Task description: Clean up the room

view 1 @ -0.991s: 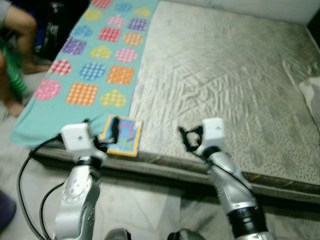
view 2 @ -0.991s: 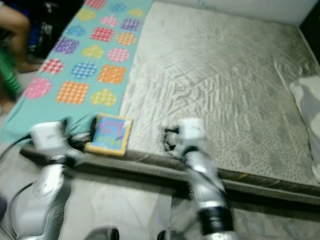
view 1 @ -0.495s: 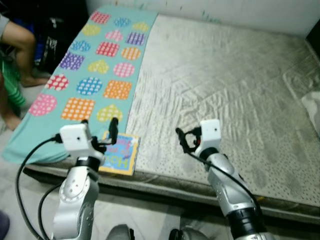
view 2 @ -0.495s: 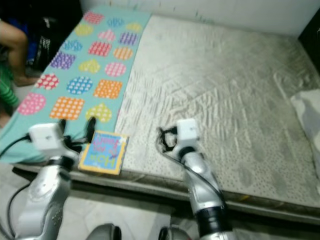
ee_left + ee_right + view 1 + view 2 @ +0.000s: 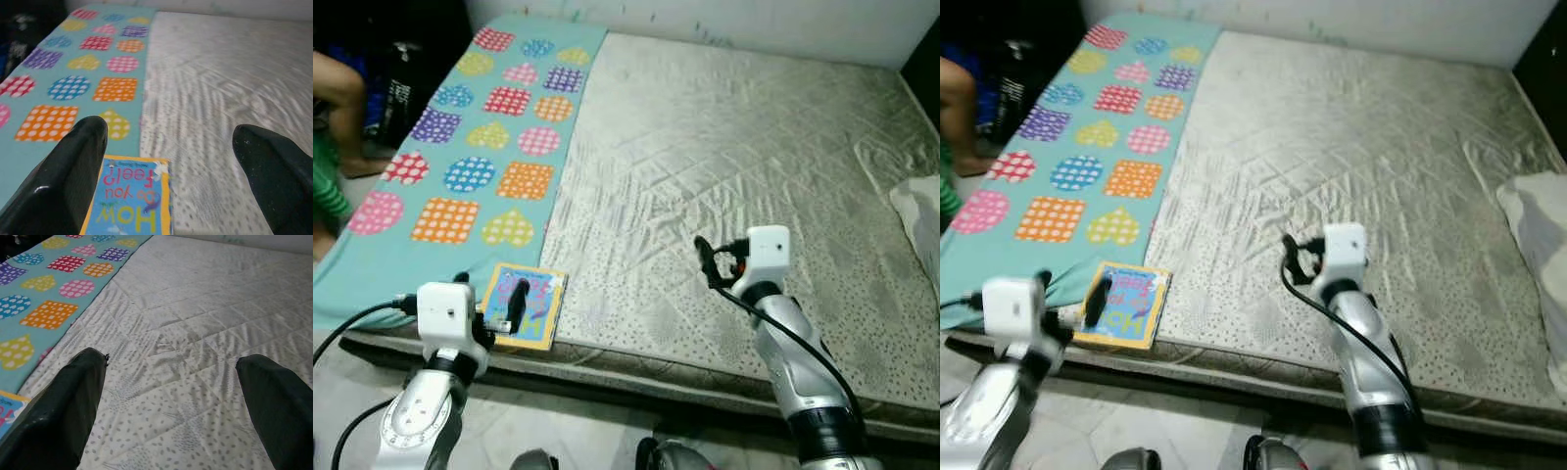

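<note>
A: Where the bed [image 5: 724, 127] met the floor, what sat nearest the robot?

B: Left end effector [image 5: 489, 305] hovered at the near edge of the mattress, fingers spread wide. In the left wrist view the two black fingers [image 5: 63, 181] stood far apart with nothing between them. Just ahead of it lay a thin children's book [image 5: 522, 304], yellow border, blue cover, flat on the near edge of the bed. One finger overlapped the book's cover in the head views; contact could not be confirmed.

A: And the right side?

B: Right end effector [image 5: 717, 262] was raised over the grey quilted sheet [image 5: 1351, 166], further in from the edge than the left one, also open and empty. Right wrist view showed its fingers [image 5: 58, 416] wide apart above the dotted fabric, with a corner of the book at the frame's edge.

A: Beyond the book?

B: Teal blanket [image 5: 475, 147] printed with coloured hearts, squares and circles ran along the robot's left side of the bed up to the far wall. Book lay at the blanket's near end, beside the seam with the grey sheet.

A: Anything else?

B: Pale pillow [image 5: 1538, 235] at the right edge of the bed. A person's leg [image 5: 337, 88] at far left, beside the bed.
</note>
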You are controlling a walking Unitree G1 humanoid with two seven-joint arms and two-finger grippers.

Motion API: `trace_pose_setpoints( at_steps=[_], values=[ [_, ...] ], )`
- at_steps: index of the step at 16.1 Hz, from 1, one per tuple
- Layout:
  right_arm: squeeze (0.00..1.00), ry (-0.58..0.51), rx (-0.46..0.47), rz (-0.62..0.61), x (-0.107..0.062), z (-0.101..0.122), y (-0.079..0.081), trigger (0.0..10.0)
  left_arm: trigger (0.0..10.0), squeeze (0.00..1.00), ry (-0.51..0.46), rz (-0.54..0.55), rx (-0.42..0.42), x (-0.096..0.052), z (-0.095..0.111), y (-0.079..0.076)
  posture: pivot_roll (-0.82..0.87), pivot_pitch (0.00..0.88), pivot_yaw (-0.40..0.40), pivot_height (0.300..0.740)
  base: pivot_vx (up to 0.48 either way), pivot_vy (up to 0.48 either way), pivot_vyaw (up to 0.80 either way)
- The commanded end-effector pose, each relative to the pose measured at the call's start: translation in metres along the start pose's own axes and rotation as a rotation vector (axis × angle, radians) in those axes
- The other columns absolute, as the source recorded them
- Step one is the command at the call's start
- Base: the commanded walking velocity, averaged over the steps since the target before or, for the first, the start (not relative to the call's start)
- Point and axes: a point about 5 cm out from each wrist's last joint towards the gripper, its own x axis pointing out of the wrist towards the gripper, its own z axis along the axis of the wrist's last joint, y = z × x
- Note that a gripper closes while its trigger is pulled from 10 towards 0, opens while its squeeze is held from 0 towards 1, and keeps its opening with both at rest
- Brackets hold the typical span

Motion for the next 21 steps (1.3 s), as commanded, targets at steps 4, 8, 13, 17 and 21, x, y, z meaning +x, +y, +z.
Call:
trace_pose_setpoints(
  at_steps=[4,8,13,17,21],
  values=[
    [0.0,-0.093,-0.098,0.026,-0.014,0.005,0.003,10.0,10.0,0.0,-0.092,0.001,-0.101,0.001,-0.005,-0.024,0.03,0.128,-0.053,0.74,0.0,0.0,0.0],
    [0.0,-0.069,-0.145,-0.04,-0.042,-0.007,-0.023,10.0,10.0,0.0,-0.029,0.155,-0.1,-0.024,-0.036,-0.006,0.05,0.05,-0.052,0.74,0.0,0.0,0.0],
    [0.0,-0.032,-0.177,-0.044,-0.061,-0.02,-0.033,10.0,10.0,0.0,-0.016,0.239,-0.071,-0.033,-0.05,0.003,0.04,0.0,-0.05,0.74,0.0,0.0,0.0],
    [0.0,-0.05,-0.163,-0.024,-0.046,-0.015,-0.017,10.0,10.0,0.0,-0.032,0.26,-0.1,-0.009,-0.048,-0.005,0.03,0.0,-0.043,0.74,0.0,0.0,0.0],
    [0.0,-0.034,-0.155,-0.02,-0.047,-0.015,-0.017,10.0,10.0,0.0,-0.058,0.244,-0.149,0.001,-0.046,-0.014,0.01,0.0,-0.056,0.74,0.0,0.0,-0.8]
  ],
)
